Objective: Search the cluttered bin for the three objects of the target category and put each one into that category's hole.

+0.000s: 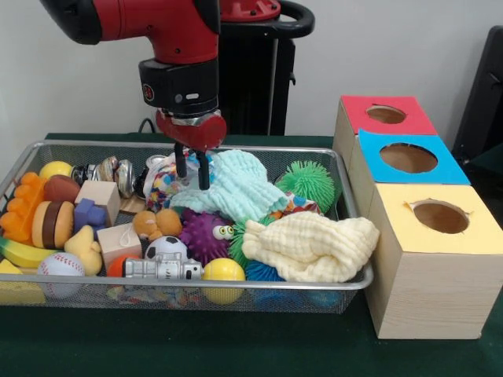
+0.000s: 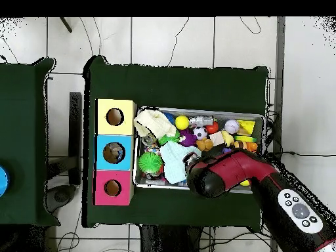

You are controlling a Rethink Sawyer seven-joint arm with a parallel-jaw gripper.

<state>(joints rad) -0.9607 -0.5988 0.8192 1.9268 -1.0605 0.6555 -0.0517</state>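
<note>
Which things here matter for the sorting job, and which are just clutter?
In the job: gripper, wire basket, red box, blue box, yellow box, light blue cloth at the gripper.
Clutter for now: baseball, banana, purple spiky ball, green spiky ball. The target category cannot be told.

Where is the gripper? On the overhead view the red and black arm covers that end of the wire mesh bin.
Observer: The gripper is down at one edge of the pale blue knitted cloth, tips at cloth level.
Operator: Is it carrying anything?
Observer: Nothing hangs clear beneath it. I cannot tell whether it pinches the cloth.
Operator: What sits beside it?
Observer: A shiny silver object lies against the bin's back wall.
</note>
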